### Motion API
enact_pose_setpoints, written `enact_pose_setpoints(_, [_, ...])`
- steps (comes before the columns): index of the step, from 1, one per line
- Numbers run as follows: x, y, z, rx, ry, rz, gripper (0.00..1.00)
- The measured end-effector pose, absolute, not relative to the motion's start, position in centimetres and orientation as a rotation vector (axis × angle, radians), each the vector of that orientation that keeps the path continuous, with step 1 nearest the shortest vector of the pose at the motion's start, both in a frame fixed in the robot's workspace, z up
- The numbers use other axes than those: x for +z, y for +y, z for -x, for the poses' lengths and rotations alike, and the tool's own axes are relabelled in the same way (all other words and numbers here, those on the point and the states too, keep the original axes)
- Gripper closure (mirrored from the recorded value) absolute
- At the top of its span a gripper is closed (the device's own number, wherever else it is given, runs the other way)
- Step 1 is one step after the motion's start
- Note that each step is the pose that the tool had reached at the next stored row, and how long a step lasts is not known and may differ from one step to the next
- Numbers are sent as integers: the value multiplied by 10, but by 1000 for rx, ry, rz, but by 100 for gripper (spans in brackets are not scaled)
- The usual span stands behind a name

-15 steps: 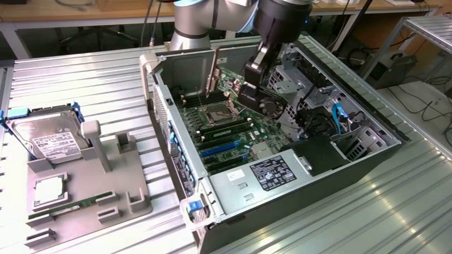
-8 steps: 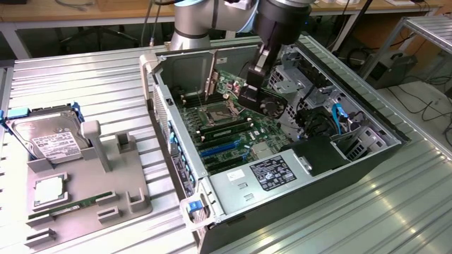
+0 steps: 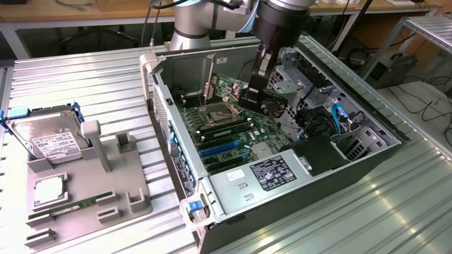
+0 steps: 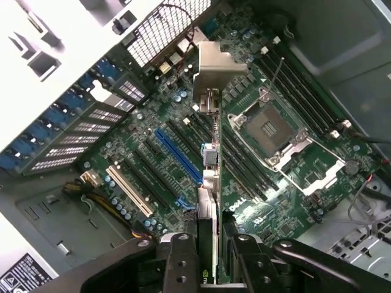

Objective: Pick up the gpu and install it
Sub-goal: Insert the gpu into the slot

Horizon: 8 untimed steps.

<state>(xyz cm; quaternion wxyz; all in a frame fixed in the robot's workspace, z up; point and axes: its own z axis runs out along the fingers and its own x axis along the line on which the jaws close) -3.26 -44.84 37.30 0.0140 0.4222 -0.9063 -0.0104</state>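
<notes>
The gripper [image 3: 253, 94] reaches down into the open computer case [image 3: 160, 79], and its fingers [image 4: 181, 259] are clamped on either side of the gpu [image 3: 271, 104]. In the wrist view the gpu [image 4: 208, 210] stands on edge over the motherboard [image 4: 293, 165], just beside the long blue slot [image 4: 178, 157], with its silver bracket [image 4: 214, 64] at the far end. I cannot tell whether the card touches a slot. On the exterior view's left, well apart, a hard drive [image 3: 46, 138] and a memory stick [image 3: 74, 203] rest on a gray tray [image 3: 88, 182].
</notes>
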Motion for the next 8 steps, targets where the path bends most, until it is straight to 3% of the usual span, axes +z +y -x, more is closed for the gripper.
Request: enact_pose_setpoints(8, [369,-448,33,-31,-2757,-1460,74])
